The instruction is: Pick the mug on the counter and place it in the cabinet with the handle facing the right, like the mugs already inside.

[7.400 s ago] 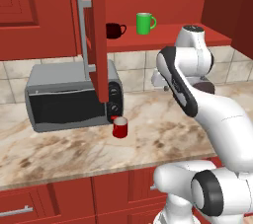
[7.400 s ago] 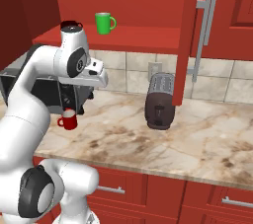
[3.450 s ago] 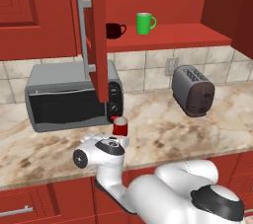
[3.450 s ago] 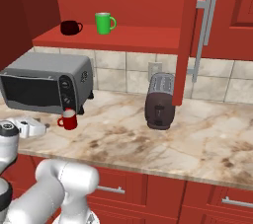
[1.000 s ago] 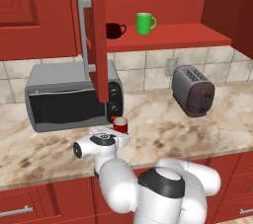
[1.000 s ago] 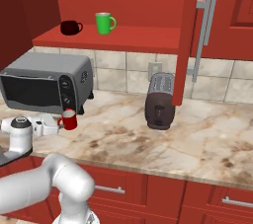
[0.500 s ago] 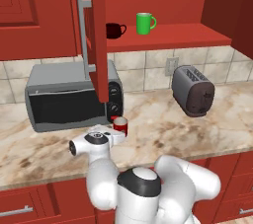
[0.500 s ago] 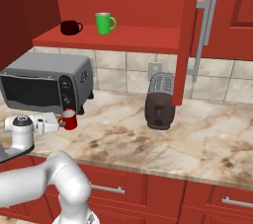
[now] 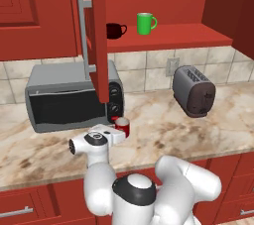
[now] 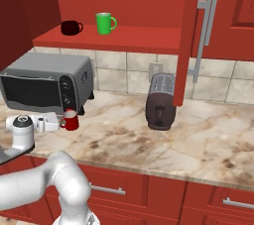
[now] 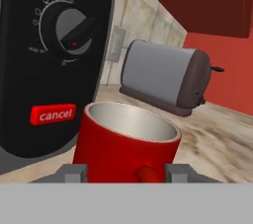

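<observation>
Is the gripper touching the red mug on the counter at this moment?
Cannot tell. In the hand view the fingertips flank the mug at its base, but the contact line is cut off; the base views are too coarse.

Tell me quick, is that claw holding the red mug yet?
Claw: open, one fingertip on each side of the red mug, which stands on the counter; whether the tips touch it cannot be told.

Two base views look forward and down across the counter (image 9: 198, 125) from either side; hand view sits close
</observation>
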Robot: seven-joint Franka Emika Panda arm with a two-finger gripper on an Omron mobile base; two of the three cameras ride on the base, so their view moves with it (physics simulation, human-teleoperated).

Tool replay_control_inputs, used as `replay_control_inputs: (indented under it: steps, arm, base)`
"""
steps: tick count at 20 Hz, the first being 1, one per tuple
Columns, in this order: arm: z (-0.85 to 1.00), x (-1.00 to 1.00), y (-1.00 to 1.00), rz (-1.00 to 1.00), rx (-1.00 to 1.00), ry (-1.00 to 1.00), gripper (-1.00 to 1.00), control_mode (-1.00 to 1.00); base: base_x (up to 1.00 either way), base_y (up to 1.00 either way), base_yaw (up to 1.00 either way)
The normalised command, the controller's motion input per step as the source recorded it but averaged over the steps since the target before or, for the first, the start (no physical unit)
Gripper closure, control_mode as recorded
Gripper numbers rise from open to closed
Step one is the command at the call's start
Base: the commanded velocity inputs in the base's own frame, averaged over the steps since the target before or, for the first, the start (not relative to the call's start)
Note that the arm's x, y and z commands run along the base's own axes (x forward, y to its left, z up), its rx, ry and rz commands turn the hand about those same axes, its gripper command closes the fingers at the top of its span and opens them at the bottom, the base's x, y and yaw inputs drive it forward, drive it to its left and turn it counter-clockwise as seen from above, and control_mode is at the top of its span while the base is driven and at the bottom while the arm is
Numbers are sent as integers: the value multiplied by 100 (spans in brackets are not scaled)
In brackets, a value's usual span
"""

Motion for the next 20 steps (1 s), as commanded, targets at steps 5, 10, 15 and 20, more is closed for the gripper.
replay_control_inputs:
  steps: [5,10,15,20]
  arm:
    - [4,0,0,-1,0,0,100,-100]
    - [37,0,2,-8,0,0,100,-100]
    - [75,0,0,-7,0,2,100,-100]
    - [75,-24,-10,0,0,5,100,-100]
  base:
    - [0,0,0]
    - [0,0,0]
    - [0,0,0]
    - [0,0,0]
